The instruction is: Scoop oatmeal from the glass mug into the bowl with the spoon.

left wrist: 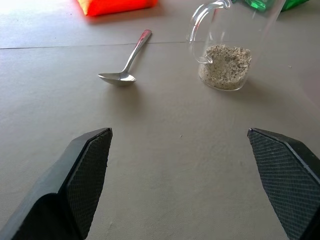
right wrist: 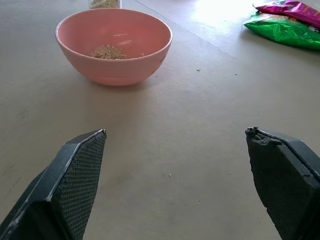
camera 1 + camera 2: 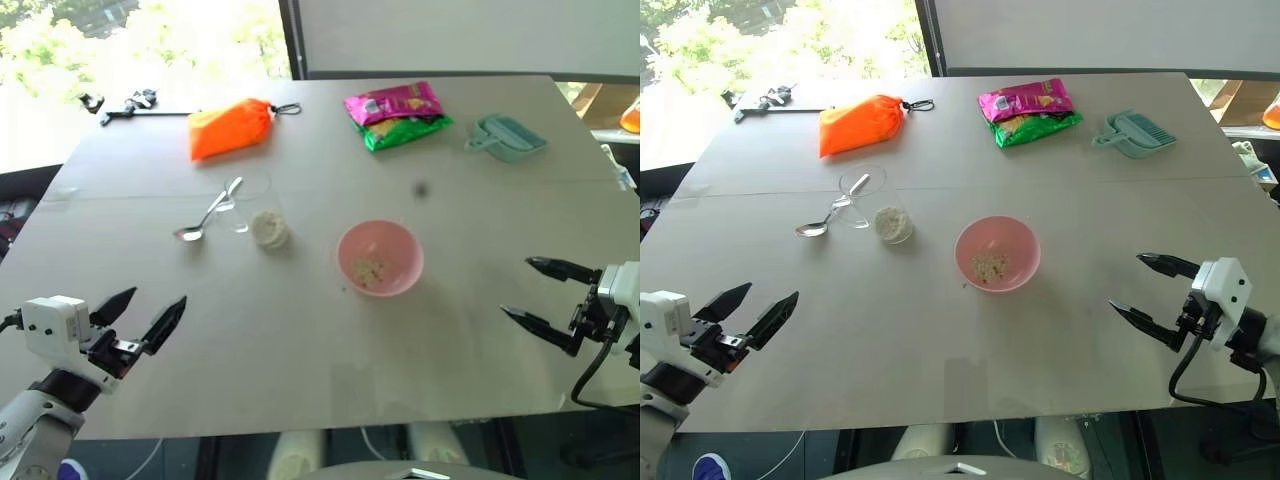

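1. The left gripper (image 3: 140, 318) is hovering with its 2 fingers spread wide and grasping nothing; the right gripper (image 3: 537, 291) is likewise standing released and empty, well apart from the bowl (image 3: 380, 257).
2. The spoon (image 3: 208, 212) is lying flat on the table (image 3: 300, 340) just beside the glass mug (image 3: 262, 215), its handle angling toward the mug. A pinch on that thin handle is likely risking a slip or a nudge into the mug.
3. The mug is holding oatmeal (image 1: 225, 66) at its bottom; being light and narrow, it is probably prone to tipping if the spoon digs in unsteadied.
4. The bowl is already carrying some oat bits, and crumbly flakes are liable to spill during the carry across.
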Available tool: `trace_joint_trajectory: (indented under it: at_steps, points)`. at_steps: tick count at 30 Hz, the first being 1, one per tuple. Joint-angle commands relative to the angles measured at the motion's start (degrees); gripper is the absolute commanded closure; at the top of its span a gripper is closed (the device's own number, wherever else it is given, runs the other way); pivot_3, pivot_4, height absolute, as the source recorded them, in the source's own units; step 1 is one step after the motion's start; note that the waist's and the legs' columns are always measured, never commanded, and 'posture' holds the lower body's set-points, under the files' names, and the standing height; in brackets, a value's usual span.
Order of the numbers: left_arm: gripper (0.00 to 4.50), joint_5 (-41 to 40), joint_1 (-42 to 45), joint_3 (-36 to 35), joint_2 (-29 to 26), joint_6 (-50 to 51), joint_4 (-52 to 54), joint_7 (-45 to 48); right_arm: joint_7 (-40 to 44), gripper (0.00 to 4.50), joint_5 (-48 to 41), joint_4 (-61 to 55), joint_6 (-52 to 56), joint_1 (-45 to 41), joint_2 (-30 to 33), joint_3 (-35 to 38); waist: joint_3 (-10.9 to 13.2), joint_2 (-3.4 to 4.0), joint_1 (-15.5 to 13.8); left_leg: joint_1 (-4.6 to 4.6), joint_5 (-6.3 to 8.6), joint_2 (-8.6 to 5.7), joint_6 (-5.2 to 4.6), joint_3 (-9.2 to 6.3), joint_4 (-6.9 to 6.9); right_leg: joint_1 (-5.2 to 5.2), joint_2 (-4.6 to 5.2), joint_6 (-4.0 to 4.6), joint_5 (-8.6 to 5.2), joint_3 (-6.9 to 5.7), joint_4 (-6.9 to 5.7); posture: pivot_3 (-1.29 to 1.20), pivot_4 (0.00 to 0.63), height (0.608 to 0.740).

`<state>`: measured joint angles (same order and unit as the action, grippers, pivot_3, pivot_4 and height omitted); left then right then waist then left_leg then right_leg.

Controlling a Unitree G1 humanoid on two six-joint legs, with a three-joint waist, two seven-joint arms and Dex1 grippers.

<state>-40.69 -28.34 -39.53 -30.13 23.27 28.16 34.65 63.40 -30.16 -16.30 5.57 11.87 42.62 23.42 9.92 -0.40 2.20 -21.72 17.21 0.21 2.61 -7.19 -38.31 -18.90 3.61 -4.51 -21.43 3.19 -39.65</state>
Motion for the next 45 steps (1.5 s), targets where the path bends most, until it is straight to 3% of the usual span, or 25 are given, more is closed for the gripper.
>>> trace_joint_trajectory:
  at_steps: [1,10,15,22,25,29,35,39,45]
  points:
    - [0.02,-1.0,0.0,-2.0,-0.9,0.2,1.4,-0.5,-0.1,0.00,-0.4,-0.7,-1.2,-1.0,0.3,0.5,0.0,0.00,0.0,0.00,0.00,0.00,0.00,0.00,0.00,0.00,0.00,0.00,0.00,0.00,0.00,0.00,0.150,0.740]
    - [0.02,-2.4,2.4,-2.2,-1.8,2.1,1.0,-2.0,-1.8,0.00,-2.4,-2.0,-3.7,-3.0,-3.3,0.0,0.0,-0.01,0.0,0.00,0.00,0.00,0.01,-0.01,0.00,0.00,0.00,0.00,0.00,-0.01,0.00,0.00,0.150,0.740]
    - [0.02,-1.7,5.4,-1.9,-2.7,2.6,-0.6,-3.4,3.9,0.00,-9.3,-2.1,0.4,-4.9,-2.7,-1.7,0.0,0.02,0.0,0.02,-0.01,0.00,0.01,-0.03,-0.01,0.01,0.00,0.00,0.00,-0.02,-0.04,0.00,0.150,0.740]
    - [0.02,-0.8,15.3,-2.2,-10.0,6.8,-8.0,-6.4,12.2,0.00,-16.5,-4.5,0.4,-11.7,-1.9,-3.6,0.0,0.02,0.0,0.02,-0.01,0.00,0.01,-0.11,-0.02,0.01,-0.02,0.00,0.00,-0.09,-0.06,0.00,0.150,0.740]
    - [0.02,3.8,18.4,0.1,-14.4,9.9,-9.8,-9.6,11.9,0.00,-18.7,-7.1,1.3,-14.1,-2.4,-4.4,0.0,0.03,0.1,0.00,-0.03,-0.01,0.06,-0.25,-0.04,0.02,-0.03,0.00,0.00,-0.19,-0.07,0.00,0.150,0.740]
    - [0.02,3.6,24.2,2.3,-18.0,13.3,-12.8,-8.4,9.1,0.00,-21.0,-12.0,2.0,-15.6,-4.1,-6.0,0.0,0.02,0.1,-0.06,-0.13,-0.04,0.24,-0.28,-0.01,0.00,-0.02,0.00,0.00,-0.21,0.01,0.00,0.150,0.740]
    - [0.02,7.6,33.2,9.5,-22.4,17.0,-17.8,-7.7,6.6,0.00,-21.8,-15.9,3.1,-14.9,-4.6,-6.9,0.1,0.01,0.1,-0.11,-0.14,-0.04,0.25,-0.36,-0.02,-0.04,-0.02,0.00,0.00,-0.29,-0.01,0.00,0.150,0.740]
    - [0.02,12.9,44.5,21.9,-29.0,26.4,-24.3,-7.3,5.6,0.00,-20.4,-16.0,2.7,-14.4,-4.5,-7.0,0.1,0.01,0.0,-0.08,-0.14,-0.05,0.25,-0.41,-0.03,-0.04,-0.05,0.00,0.00,-0.34,-0.10,0.00,0.150,0.740]
    - [0.02,19.9,63.4,36.2,-29.1,31.8,-39.9,-3.2,4.0,0.00,-18.9,-15.8,2.2,-13.9,-5.0,-7.4,0.1,-0.02,0.5,-0.12,-0.15,-0.08,0.26,-0.40,-0.07,-0.06,-0.09,0.00,0.00,-0.35,-0.13,0.00,0.150,0.740]
